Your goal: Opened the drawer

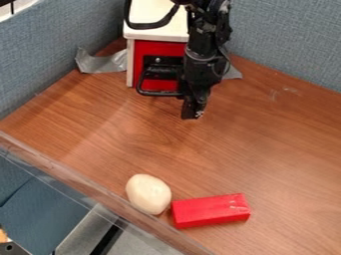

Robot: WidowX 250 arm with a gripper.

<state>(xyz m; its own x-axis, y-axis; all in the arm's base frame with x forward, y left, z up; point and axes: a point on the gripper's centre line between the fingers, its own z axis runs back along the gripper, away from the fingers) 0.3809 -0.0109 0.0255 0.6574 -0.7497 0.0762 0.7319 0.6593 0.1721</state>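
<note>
- Drawer [166, 49]: upper middle of frame, red front in a white-topped cabinet [156, 34], just left of the arm [208, 47].
- Black drawer handle [157, 93]: sticks out from the front; its right end meets the pincer's outline. Contact: can't tell.
- Pincer [192, 110]: right of the handle, tip pointing down and a bit lower in frame. Can't tell if it's spread or pressed together, or whether it has hold of anything.
- Clear edge strip [70, 177]: slants from left edge of frame to bottom middle.
- Off-white rounded lump [148, 193]: lower middle, near that strip.
- Red block [210, 210]: right beside the lump, lying flat, well apart from the pincer.
- Room to move: bare wood between pincer and block, more toward the right edge.
- Left: blue-grey fabric panel [40, 50]; grey tape [103, 62] by the cabinet.
- Table [279, 154]: brown wood grain, pale scuffs upper right.
- Right: second fabric panel [286, 40] behind the table.
</note>
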